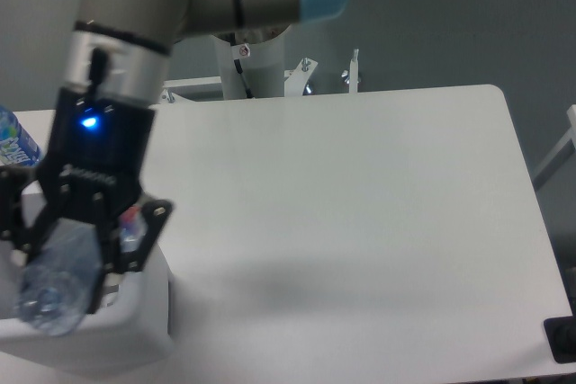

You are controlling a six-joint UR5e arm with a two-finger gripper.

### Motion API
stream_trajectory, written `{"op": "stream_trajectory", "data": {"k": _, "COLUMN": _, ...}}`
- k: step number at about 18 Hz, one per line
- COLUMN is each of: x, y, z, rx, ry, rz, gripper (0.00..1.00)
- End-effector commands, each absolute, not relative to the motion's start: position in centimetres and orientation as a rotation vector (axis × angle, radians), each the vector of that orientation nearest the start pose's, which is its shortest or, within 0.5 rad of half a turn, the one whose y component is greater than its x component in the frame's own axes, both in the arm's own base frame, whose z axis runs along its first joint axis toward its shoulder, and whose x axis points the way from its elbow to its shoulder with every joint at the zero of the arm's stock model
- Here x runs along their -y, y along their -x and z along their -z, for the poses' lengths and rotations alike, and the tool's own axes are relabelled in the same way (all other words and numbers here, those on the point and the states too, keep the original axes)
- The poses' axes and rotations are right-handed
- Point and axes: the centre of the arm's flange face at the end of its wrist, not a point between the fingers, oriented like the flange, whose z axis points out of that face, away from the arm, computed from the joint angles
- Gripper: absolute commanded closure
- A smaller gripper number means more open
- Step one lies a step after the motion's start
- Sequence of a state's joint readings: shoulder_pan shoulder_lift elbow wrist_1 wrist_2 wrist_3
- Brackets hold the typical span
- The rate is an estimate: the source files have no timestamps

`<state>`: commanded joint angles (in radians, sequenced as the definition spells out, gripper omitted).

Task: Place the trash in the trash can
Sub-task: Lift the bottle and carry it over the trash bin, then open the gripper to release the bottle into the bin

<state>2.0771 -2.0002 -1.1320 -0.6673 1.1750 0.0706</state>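
My gripper (67,263) hangs over the white trash can (135,330) at the table's lower left, shut on a clear plastic bottle (56,285). The bottle is held tilted, its lower end pointing down into the bin's opening. The gripper and arm hide most of the bin's inside, so the wrapper cannot be seen. Only the bin's right wall and front rim show.
A bottle with a blue label (16,146) stands at the table's far left edge, just behind the arm. The white table (360,204) stretches to the right. A dark object (562,339) sits past the table's lower right corner.
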Motion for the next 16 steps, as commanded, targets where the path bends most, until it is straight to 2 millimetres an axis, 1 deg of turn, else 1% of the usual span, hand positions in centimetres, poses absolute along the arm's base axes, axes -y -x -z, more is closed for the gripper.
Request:
{"op": "stream_trajectory", "data": {"k": 2, "x": -69.9, "y": 18.9, "z": -56.4, "rx": 0.264, "ry": 2.175, "rz": 0.124, "gripper": 0.39}}
{"op": "stream_trajectory", "data": {"k": 4, "x": -70.2, "y": 18.3, "z": -55.6, "rx": 0.258, "ry": 2.188, "rz": 0.137, "gripper": 0.39}}
{"op": "stream_trajectory", "data": {"k": 5, "x": -70.4, "y": 18.3, "z": -55.2, "rx": 0.259, "ry": 2.195, "rz": 0.141, "gripper": 0.37}}
{"op": "stream_trajectory", "data": {"k": 8, "x": -70.4, "y": 18.1, "z": -53.4, "rx": 0.252, "ry": 2.225, "rz": 0.15, "gripper": 0.17}}
{"op": "stream_trajectory", "data": {"k": 9, "x": -70.4, "y": 17.8, "z": -52.7, "rx": 0.236, "ry": 2.24, "rz": 0.149, "gripper": 0.09}}
{"op": "stream_trajectory", "data": {"k": 10, "x": -70.4, "y": 17.3, "z": -52.4, "rx": 0.221, "ry": 2.247, "rz": 0.15, "gripper": 0.0}}
{"op": "stream_trajectory", "data": {"k": 11, "x": -70.4, "y": 17.1, "z": -52.3, "rx": 0.223, "ry": 2.249, "rz": 0.153, "gripper": 0.0}}
{"op": "stream_trajectory", "data": {"k": 13, "x": -70.2, "y": 17.1, "z": -52.7, "rx": 0.229, "ry": 2.243, "rz": 0.156, "gripper": 0.0}}
{"op": "stream_trajectory", "data": {"k": 15, "x": -69.6, "y": 17.8, "z": -53.5, "rx": 0.241, "ry": 2.232, "rz": 0.143, "gripper": 0.0}}
{"op": "stream_trajectory", "data": {"k": 16, "x": -69.1, "y": 18.9, "z": -53.8, "rx": 0.26, "ry": 2.226, "rz": 0.128, "gripper": 0.0}}
